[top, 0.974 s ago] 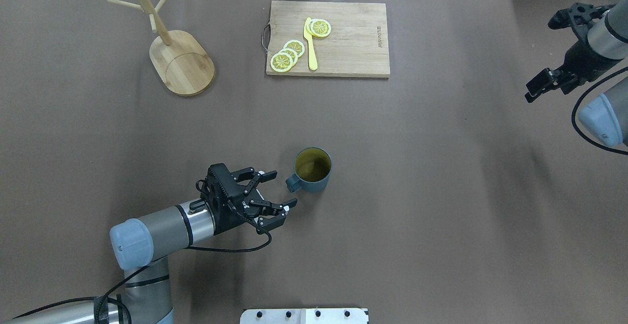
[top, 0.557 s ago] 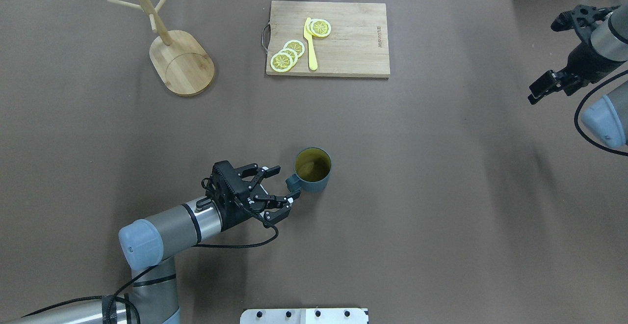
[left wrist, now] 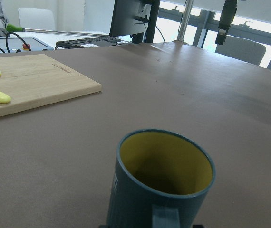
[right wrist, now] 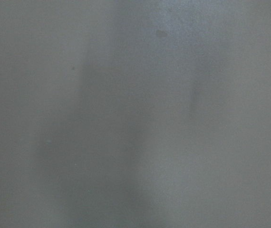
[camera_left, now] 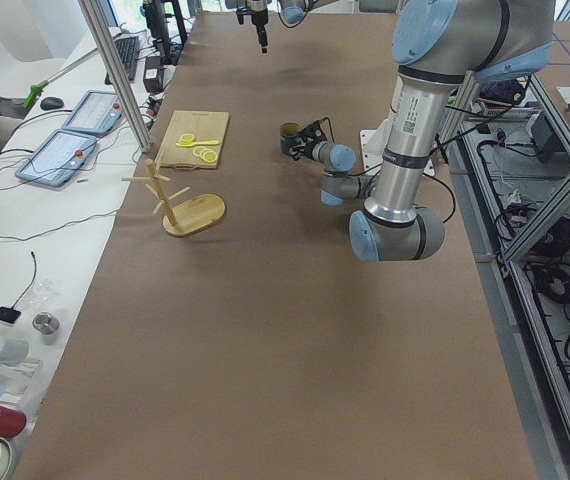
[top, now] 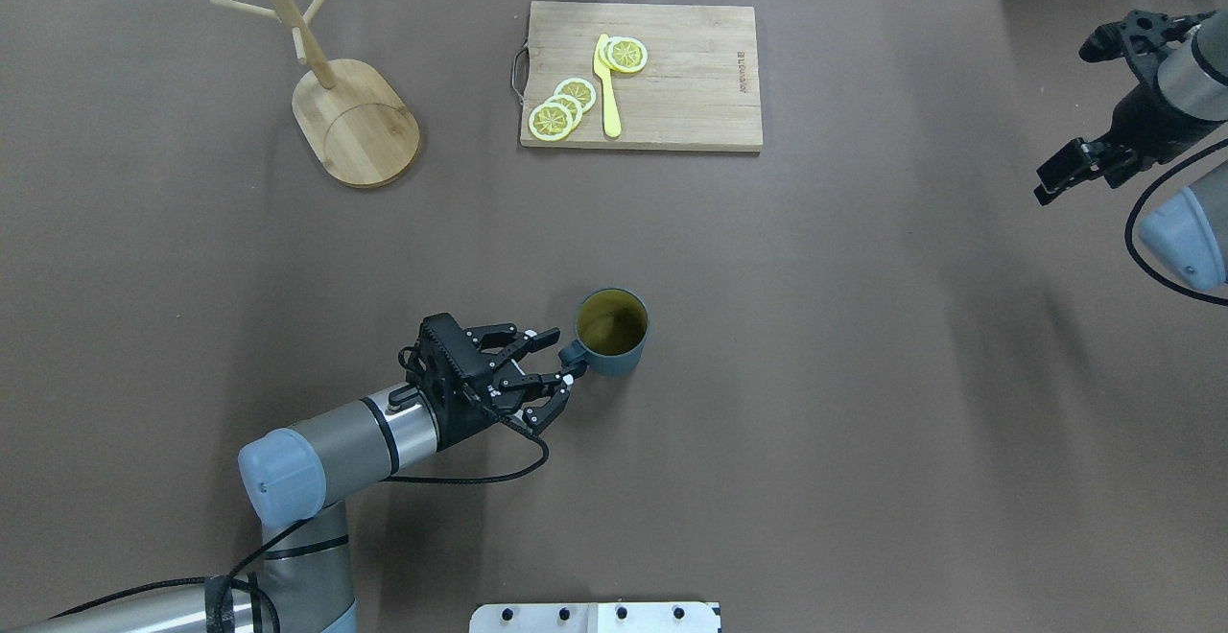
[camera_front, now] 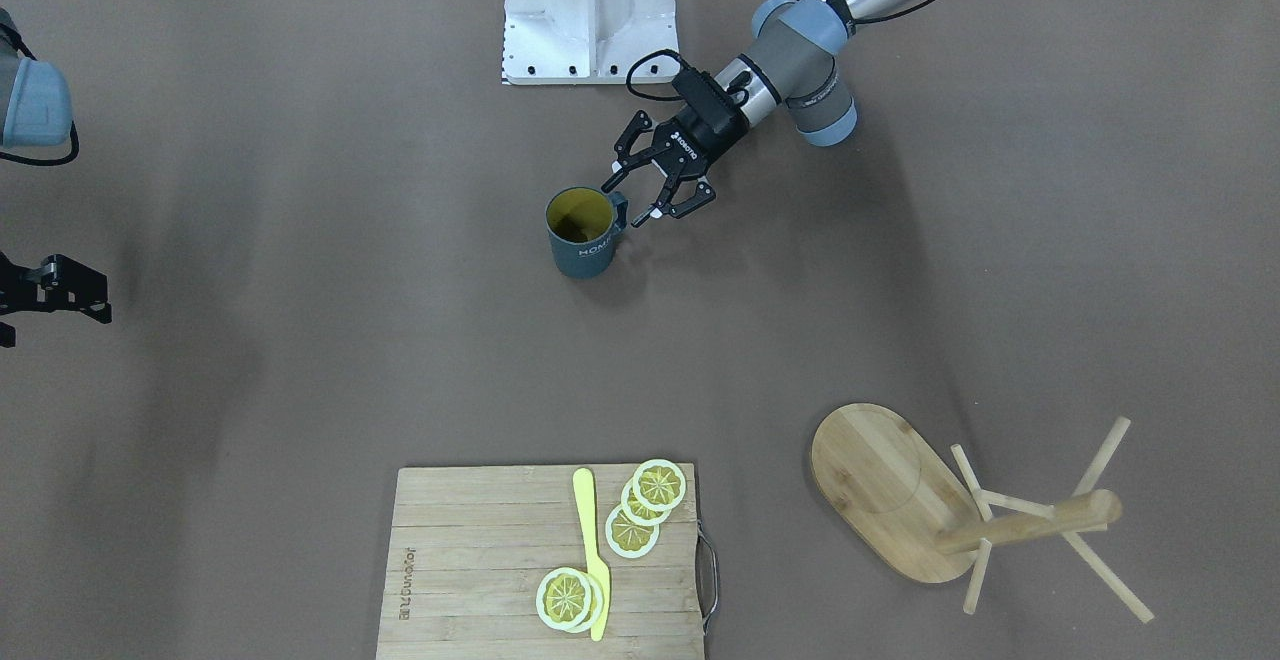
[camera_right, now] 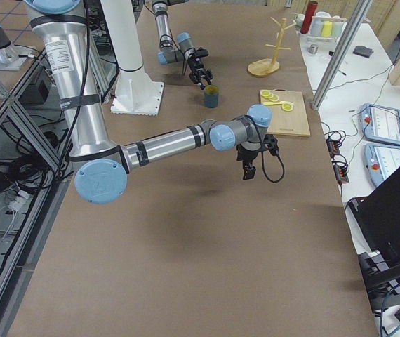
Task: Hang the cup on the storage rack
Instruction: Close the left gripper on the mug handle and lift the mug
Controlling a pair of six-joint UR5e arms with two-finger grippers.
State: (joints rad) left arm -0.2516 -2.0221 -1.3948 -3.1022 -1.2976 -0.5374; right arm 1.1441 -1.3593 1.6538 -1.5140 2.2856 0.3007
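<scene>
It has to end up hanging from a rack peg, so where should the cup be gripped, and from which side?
Grip the handle, coming in level from the robot's left. The cup stands upright with its handle pointing at the open left hand, whose fingers sit either side of it. Pinch just the outer bar, probably, so the loop stays open for hanging.

Overhead and front-facing, from opposite sides of brown table (top: 863, 374), steeply down, sharing dark blue-grey mug with yellow interior (top: 612, 331). Side views from table ends. Left wrist close behind mug.
</scene>
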